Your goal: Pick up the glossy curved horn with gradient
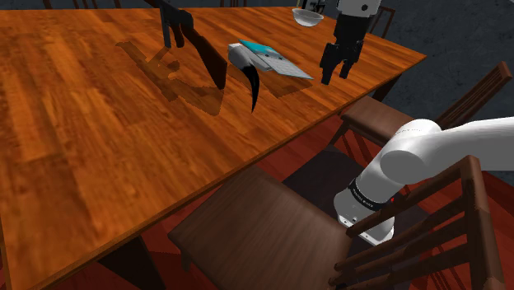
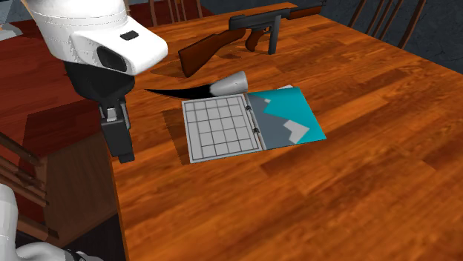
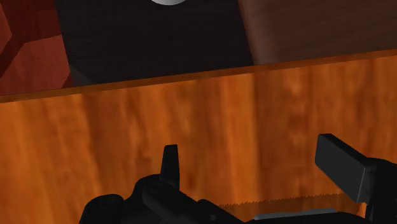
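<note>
The surface [image 1: 99, 123] is orange-brown wood with strong grain and a polished sheen, and the chair [image 1: 264, 222] beside it is darker, duller wood. The horn [image 1: 254, 82] is smooth and glossy, grading from pale grey at its wide end to black at the tip, while the gun [image 2: 252, 30] has a brown wooden stock and a dark matt body. The open laptop [image 2: 222, 133] looks matt grey and teal, the bowl [image 1: 308, 16] glassy, the pincer [image 1: 336, 72] matt black.

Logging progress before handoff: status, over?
Gripper open, empty, over edge of table. Horn lying on table, ungrasped. Laptop close beside it, rifle beyond.
</note>
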You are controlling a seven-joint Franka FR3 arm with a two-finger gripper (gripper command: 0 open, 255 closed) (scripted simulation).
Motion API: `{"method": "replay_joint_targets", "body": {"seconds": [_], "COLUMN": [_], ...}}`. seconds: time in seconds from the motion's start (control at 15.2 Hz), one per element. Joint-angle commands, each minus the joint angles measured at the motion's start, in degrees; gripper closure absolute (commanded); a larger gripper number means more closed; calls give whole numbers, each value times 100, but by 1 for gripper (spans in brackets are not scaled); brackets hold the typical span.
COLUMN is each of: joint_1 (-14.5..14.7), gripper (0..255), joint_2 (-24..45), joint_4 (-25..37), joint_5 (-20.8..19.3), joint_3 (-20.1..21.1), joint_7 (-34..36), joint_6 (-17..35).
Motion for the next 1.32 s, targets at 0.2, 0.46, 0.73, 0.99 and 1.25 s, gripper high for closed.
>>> {"method": "replay_joint_targets", "body": {"seconds": [0.2,0.46,0.73,0.99,1.25], "joint_1": [5,-3,-34,-78,-111], "gripper": [0,0,0,0,0], "joint_2": [407,996,1626,2285,2796], "joint_4": [156,458,863,1370,1816], "joint_5": [235,465,594,616,558], "joint_3": [222,502,764,1005,1169], "joint_7": [359,819,1270,1728,2083], "joint_6": [473,1073,1619,2097,2403]}}
